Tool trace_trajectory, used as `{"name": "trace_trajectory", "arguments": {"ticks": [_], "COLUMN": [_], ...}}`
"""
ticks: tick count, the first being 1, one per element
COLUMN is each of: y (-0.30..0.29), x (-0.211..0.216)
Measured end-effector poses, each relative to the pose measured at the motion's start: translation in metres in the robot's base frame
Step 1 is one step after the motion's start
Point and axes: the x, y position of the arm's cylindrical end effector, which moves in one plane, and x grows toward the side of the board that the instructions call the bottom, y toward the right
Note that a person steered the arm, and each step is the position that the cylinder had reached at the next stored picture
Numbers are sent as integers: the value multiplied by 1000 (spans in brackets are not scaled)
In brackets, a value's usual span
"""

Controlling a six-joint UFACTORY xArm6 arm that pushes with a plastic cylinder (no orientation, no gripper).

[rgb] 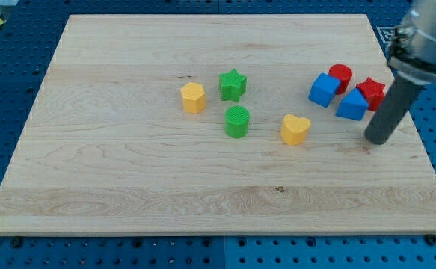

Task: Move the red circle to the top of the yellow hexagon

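The red circle (pixel 341 75) stands at the view's right, touching the upper right of a blue cube (pixel 324 90). The yellow hexagon (pixel 193 98) stands left of centre, far to the left of the red circle. My tip (pixel 377 140) rests on the board at the right, below and to the right of the red circle, just past a second blue block (pixel 351 105) and a red star (pixel 372 92).
A green star (pixel 232 85) stands right of the yellow hexagon. A green cylinder (pixel 238 122) is below it. A yellow heart (pixel 295 129) lies right of the cylinder. The wooden board (pixel 128 187) ends close to the right of my tip.
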Motion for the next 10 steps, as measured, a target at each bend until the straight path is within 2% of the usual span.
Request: {"name": "trace_trajectory", "arguments": {"ticks": [1,2,3,4,5,6,10], "y": [37,61,66,65,28,15,-11], "x": [-20,-67,-82,-78,-72,-72,-89]}}
